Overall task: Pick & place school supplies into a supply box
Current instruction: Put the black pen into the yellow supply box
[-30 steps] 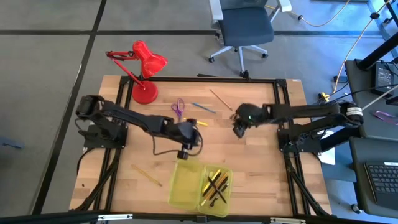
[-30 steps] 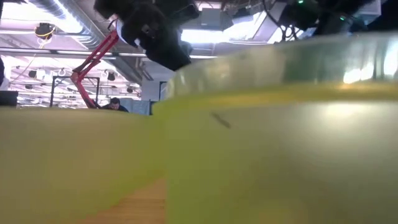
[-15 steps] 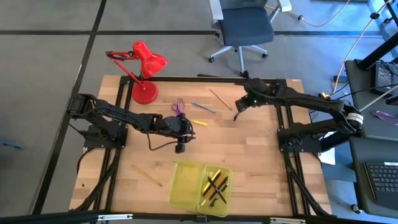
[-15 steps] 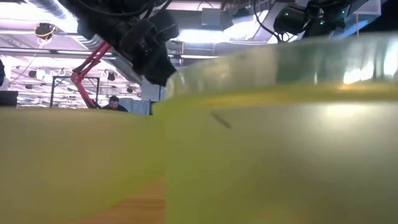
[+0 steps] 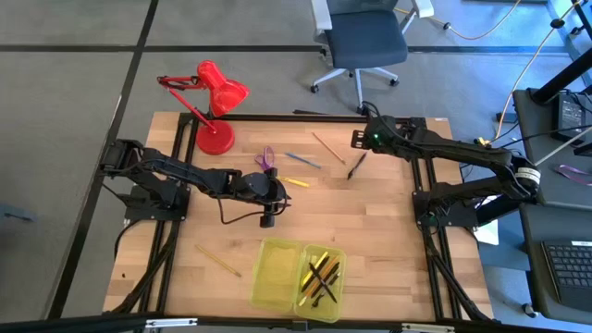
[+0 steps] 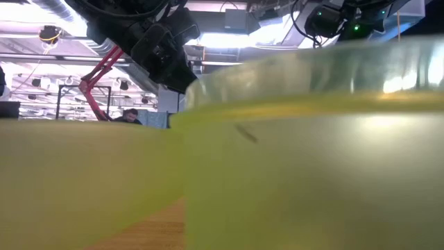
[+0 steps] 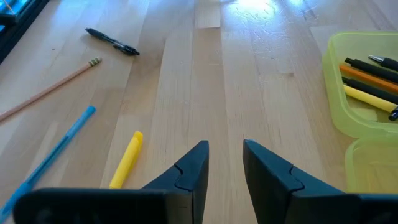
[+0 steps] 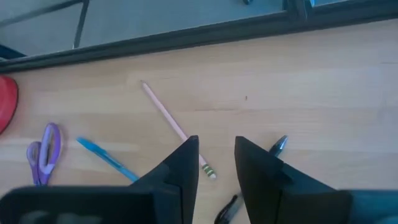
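The supply box (image 5: 298, 279), a yellow-green open case, lies near the table's near edge with several pens in its right half, and it fills the low view (image 6: 291, 160). My left gripper (image 5: 285, 189) (image 7: 224, 167) is open over bare wood beside a yellow marker (image 7: 127, 160) (image 5: 296, 182). My right gripper (image 5: 352, 141) (image 8: 215, 163) is open near the far edge, above a tan pencil (image 8: 177, 127) (image 5: 326, 146) and a black pen (image 5: 356, 165). A blue pen (image 5: 302, 159), purple scissors (image 5: 265, 159) and a yellow pencil (image 5: 217, 260) lie flat on the table.
A red desk lamp (image 5: 217, 109) stands at the table's far left corner; its base (image 8: 5, 102) shows in the right wrist view. An office chair (image 5: 363, 42) stands beyond the far edge. Bare wood lies between the box and the pens.
My left gripper has barely moved and still hovers by the yellow marker. My right gripper has moved from the table's middle toward the far edge. The pens and the box have stayed where they were.
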